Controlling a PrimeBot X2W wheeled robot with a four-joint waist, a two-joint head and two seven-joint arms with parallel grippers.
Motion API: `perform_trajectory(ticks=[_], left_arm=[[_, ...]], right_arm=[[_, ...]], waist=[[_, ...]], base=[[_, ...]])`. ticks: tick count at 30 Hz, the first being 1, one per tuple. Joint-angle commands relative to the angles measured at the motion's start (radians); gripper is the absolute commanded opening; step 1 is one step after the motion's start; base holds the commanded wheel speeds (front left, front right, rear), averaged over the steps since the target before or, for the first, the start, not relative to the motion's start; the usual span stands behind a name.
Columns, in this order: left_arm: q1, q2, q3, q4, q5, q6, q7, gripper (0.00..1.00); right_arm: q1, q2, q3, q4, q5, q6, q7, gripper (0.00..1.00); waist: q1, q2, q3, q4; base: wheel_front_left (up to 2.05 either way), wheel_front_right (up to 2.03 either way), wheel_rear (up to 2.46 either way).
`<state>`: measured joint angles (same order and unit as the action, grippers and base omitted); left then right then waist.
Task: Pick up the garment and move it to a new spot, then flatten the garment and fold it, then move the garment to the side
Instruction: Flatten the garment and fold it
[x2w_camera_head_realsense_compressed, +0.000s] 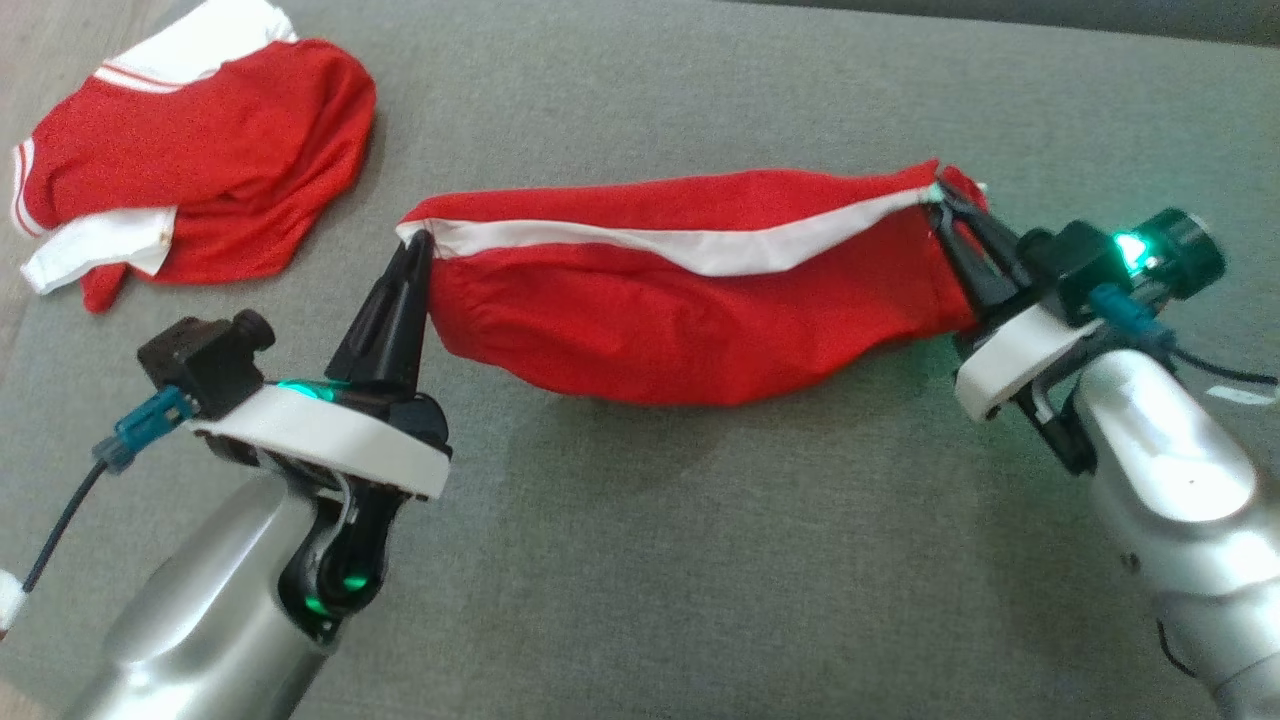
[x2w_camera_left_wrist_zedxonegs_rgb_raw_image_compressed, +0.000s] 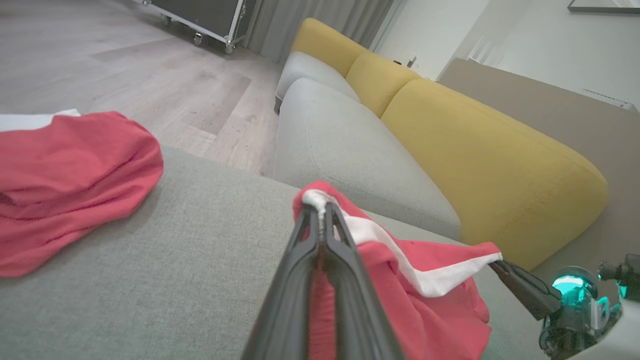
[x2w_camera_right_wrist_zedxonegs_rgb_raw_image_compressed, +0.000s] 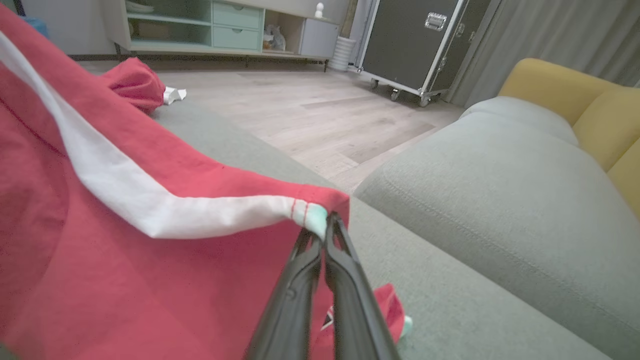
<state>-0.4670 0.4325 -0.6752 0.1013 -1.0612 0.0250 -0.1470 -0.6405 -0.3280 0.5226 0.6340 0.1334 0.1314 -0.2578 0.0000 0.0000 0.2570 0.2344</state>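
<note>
Red cloth with a white band, the garment (x2w_camera_head_realsense_compressed: 680, 310) hangs stretched between both grippers. The left gripper (x2w_camera_head_realsense_compressed: 415, 245) is clamped on one banded corner and the right gripper (x2w_camera_head_realsense_compressed: 945, 215) pinches the opposite one. This corner hold probably serves to spread it flat (its belly sags toward the grey upholstery (x2w_camera_head_realsense_compressed: 700, 560)). A second red garment (x2w_camera_head_realsense_compressed: 220, 150) lies well beyond the left gripper.

left fingers (x2w_camera_head_realsense_compressed: 392, 305): pinched shut, angled up-right | right fingers (x2w_camera_head_realsense_compressed: 966, 256): pinched shut, angled up-left
</note>
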Motion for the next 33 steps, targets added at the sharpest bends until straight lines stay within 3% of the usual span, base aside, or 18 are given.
perform_trajectory(ticks=[1, 4, 9, 16, 22, 27, 33], left_arm=[[-0.061, 0.047, 0.049, -0.029, 0.023, -0.011, -0.017, 0.0], [-0.122, 0.087, 0.05, -0.051, 0.077, -0.024, -0.015, 0.0], [-0.306, 0.107, 0.036, -0.037, 0.18, -0.066, 0.004, 0.0], [-0.614, 0.001, -0.015, 0.077, 0.305, -0.123, -0.019, 0.0], [-0.812, -0.091, 0.002, 0.237, 0.416, -0.138, -0.107, 0.0], [-0.738, -0.114, 0.029, 0.223, 0.469, -0.15, -0.114, 0.0], [-0.423, -0.091, 0.059, 0.137, 0.526, -0.154, -0.115, 0.0]], right_arm=[[0.014, -0.014, -0.025, -0.053, 0.005, -0.001, -0.004, 0.0], [-0.016, -0.053, -0.104, -0.115, 0.008, -0.001, -0.004, 0.0], [-0.143, -0.154, -0.148, -0.145, 0.002, -0.001, -0.004, 0.0], [-0.348, -0.262, -0.194, -0.149, 0.008, -0.001, -0.004, 0.0], [-0.458, -0.31, -0.249, -0.183, -0.008, -0.001, -0.004, 0.0], [-0.37, -0.327, -0.299, -0.246, -0.008, -0.001, -0.004, 0.0], [-0.073, -0.309, -0.371, -0.335, 0.013, -0.001, -0.004, 0.0]], waist=[[0.0, 0.0, -0.021, -0.017], [0.0, 0.0, -0.035, -0.053], [0.0, 0.0, -0.005, -0.115], [0.0, 0.0, 0.058, -0.201], [0.0, 0.0, 0.082, -0.283], [0.0, 0.0, 0.086, -0.315], [0.0, 0.0, 0.079, -0.313]], base=[[0.0, 0.0, 0.0], [0.0, 0.0, 0.0], [0.0, 0.0, 0.0], [0.0, 0.0, 0.0], [0.0, 0.0, 0.0], [0.0, 0.0, 0.0], [0.0, 0.0, 0.0]])
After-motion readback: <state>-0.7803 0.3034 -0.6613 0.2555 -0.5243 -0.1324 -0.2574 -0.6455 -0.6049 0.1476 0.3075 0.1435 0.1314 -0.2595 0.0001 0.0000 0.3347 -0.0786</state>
